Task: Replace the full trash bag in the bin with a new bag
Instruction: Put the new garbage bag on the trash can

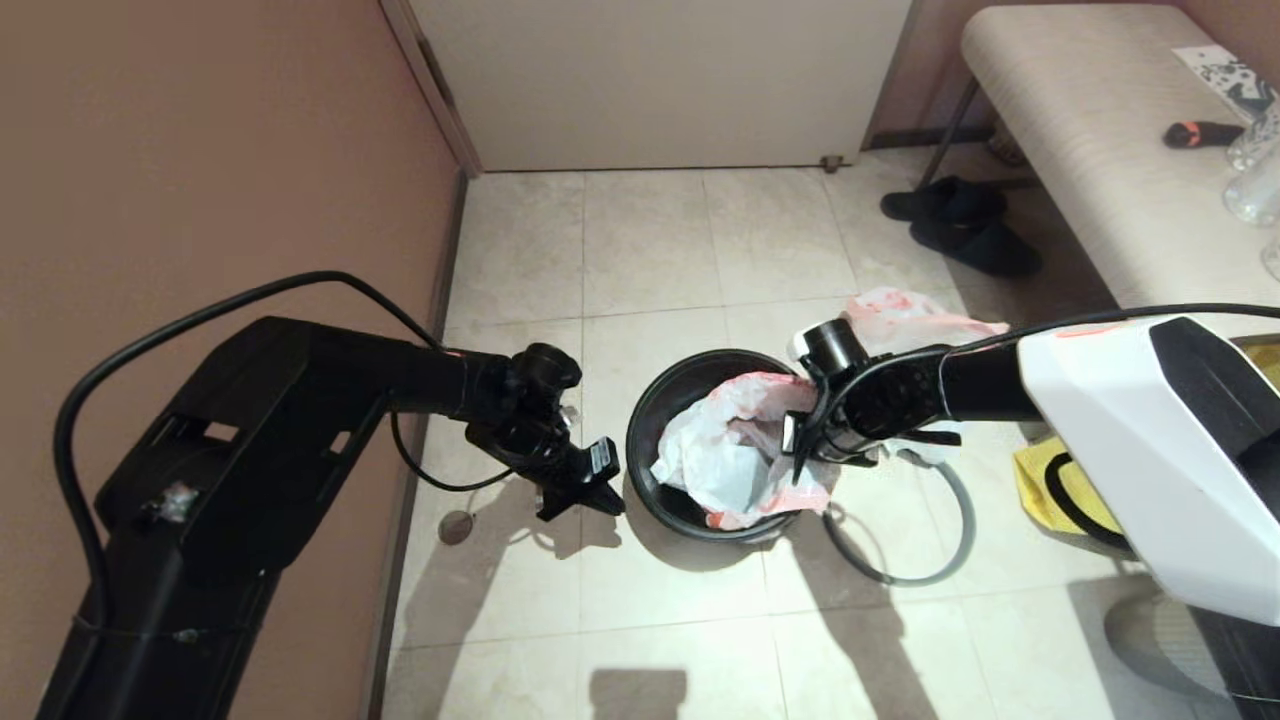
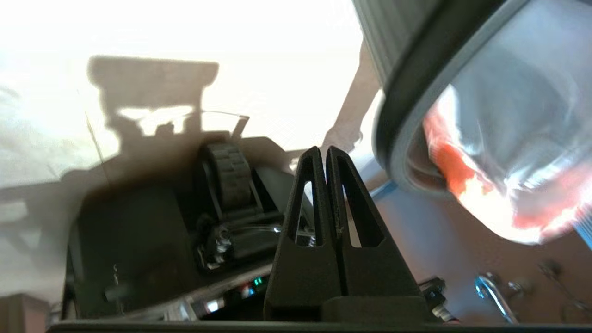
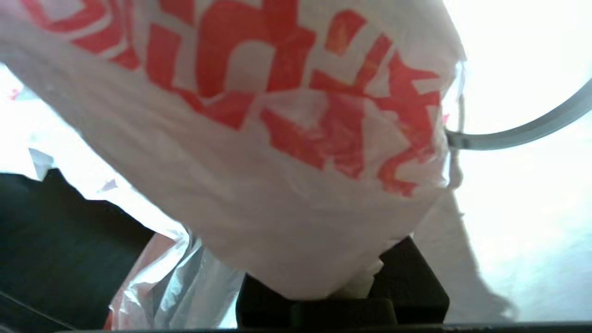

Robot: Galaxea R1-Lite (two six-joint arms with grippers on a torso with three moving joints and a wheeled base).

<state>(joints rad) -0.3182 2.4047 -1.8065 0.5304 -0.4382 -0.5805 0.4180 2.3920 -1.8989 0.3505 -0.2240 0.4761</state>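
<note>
While right claw grips new bag over bin, left claw closed, beside it.

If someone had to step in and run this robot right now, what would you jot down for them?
Left gripper: shut, empty, beside the bin.
Right gripper: shut on the new bag at the bin's right rim.
Done: the new bag sits partly in the bin, crumpled, not spread. Another bag lies on the floor behind the bin.
Left: open the bag over the rim, then fit the grey hoop, which lies on the floor right of the bin.
</note>
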